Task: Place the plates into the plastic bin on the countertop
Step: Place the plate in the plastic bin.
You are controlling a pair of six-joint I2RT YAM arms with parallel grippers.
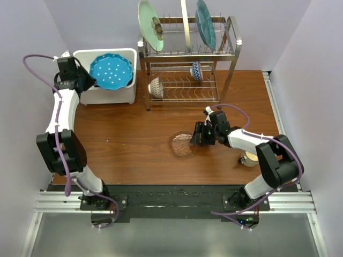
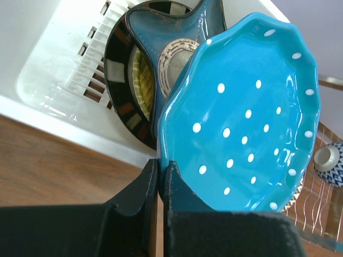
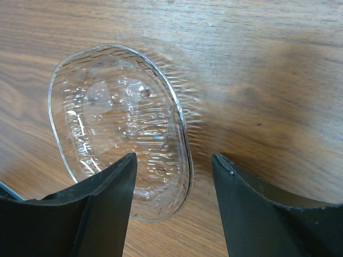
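On the near half of the wooden desk the right pincer hangs low with its jaws spread wide. It straddles the right edge of a clear glass plate that lies flat on the wood. Neither finger is seen touching the glass. Just beside the right arm's elbow sits a small pale round object, partly hidden by the arm.

Farther back on the left stands the white bin. Over it the left pincer is pinched on the rim of a turquoise scalloped plate with white dots, held tilted. Beneath it in the bin lie a black-striped plate and a dark blue star-shaped plate; whether the held plate touches them cannot be told.

Right of the bin stands a two-tier wire rack. Its lower shelf carries two small patterned bowls. Upright on the top tier are a pale green flower plate, a thin pale plate seen edge-on, and a teal plate.
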